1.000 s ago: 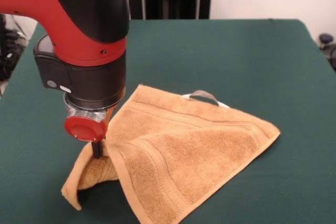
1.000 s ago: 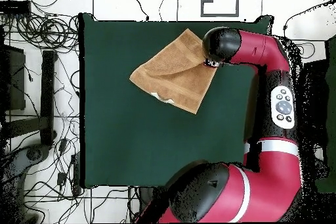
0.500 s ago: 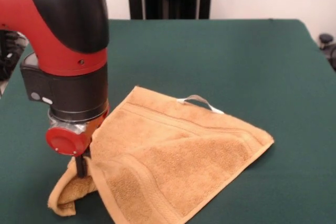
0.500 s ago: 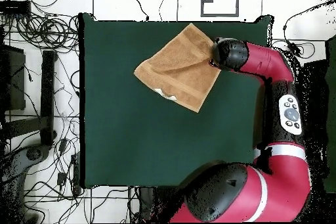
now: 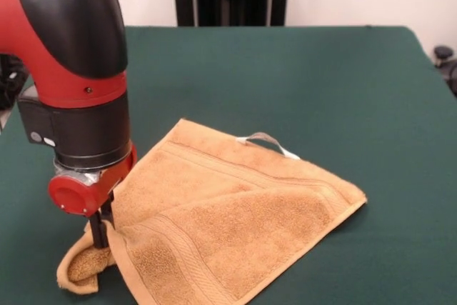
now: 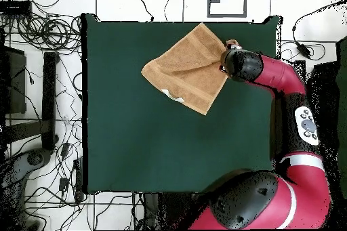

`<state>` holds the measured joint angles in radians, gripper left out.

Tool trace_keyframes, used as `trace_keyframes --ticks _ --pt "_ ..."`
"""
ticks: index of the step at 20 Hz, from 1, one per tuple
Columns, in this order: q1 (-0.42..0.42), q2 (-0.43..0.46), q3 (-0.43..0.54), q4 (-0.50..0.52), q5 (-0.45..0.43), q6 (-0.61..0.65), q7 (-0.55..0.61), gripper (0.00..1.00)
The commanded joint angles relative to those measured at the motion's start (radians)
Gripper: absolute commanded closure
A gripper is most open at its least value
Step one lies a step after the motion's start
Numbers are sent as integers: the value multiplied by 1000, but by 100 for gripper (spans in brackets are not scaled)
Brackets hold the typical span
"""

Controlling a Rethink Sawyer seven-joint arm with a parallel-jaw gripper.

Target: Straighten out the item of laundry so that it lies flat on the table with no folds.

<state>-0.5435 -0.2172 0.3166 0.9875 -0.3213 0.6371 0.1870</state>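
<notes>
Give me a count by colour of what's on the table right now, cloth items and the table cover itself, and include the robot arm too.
Golden-tan: 1, the towel
White: 1, the loop tag on the towel's edge
Dark green: 1, the table cover
Red and black: 1, the robot arm, its gripper at the towel's corner
Total: 4

The light on me is even and soft, coming from above. My black shell carries a pale sheen on its upper curve, and the red cap just above my gripper [image 5: 100,237] shows a small bright highlight. Under my gripper a faint soft shadow lies beneath the raised towel [image 5: 235,212] fold. The table [image 5: 321,76] beyond my gripper looks matte, with no glare. Behind it the white wall is bright. From overhead, the floor around the table looks washed-out white.
</notes>
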Motion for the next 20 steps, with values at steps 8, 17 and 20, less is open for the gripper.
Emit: trace_keyframes --ticks 8,17,20 --pt "-2 30 147 184 35 -21 125 100" --pt "6 -7 140 209 52 37 127 100" --pt "9 -12 133 212 48 31 129 0"
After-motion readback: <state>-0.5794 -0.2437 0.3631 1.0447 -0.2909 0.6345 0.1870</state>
